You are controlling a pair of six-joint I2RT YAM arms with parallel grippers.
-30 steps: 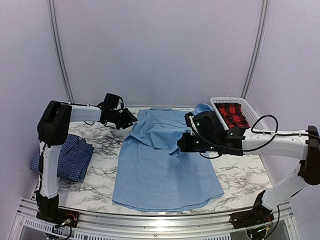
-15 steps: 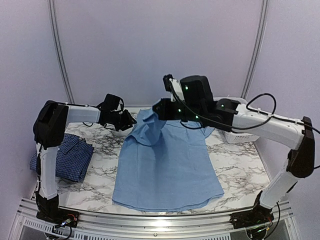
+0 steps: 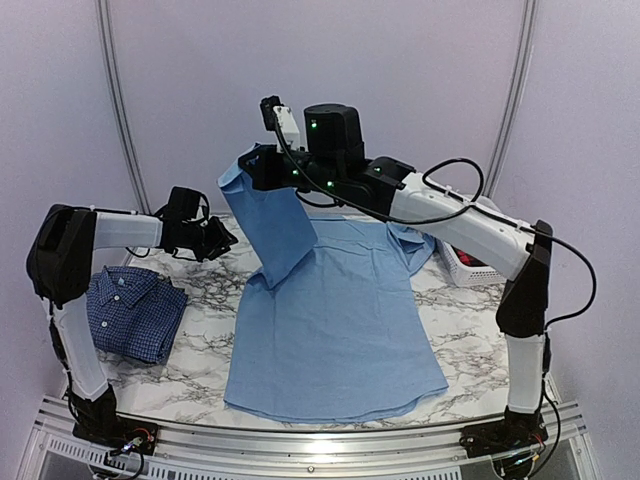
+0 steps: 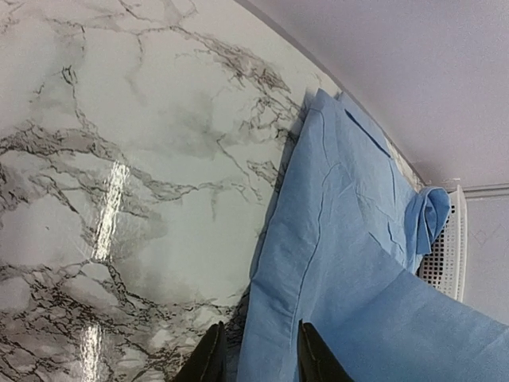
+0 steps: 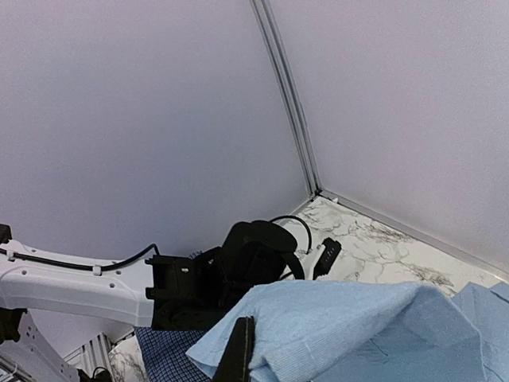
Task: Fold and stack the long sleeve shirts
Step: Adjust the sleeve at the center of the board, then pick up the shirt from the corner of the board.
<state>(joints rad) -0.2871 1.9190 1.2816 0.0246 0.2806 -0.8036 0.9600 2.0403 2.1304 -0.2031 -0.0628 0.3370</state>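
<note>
The worktop [image 3: 480,350] is carrying the light blue shirt [image 3: 340,320], spread flat. A second ago the right end effector [image 3: 252,168] was lower, over that shirt's middle. Now it is pinching a flap of it high above the shirt's far-left corner, so we are judging the cross-fold underway. The dark checked shirt [image 3: 135,310] is lying folded, well left of it. The left end effector [image 3: 228,240], parted and empty, is backing off leftward.

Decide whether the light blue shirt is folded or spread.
Spread: the light blue shirt lies flat, one side held up by the right fingers.
</note>
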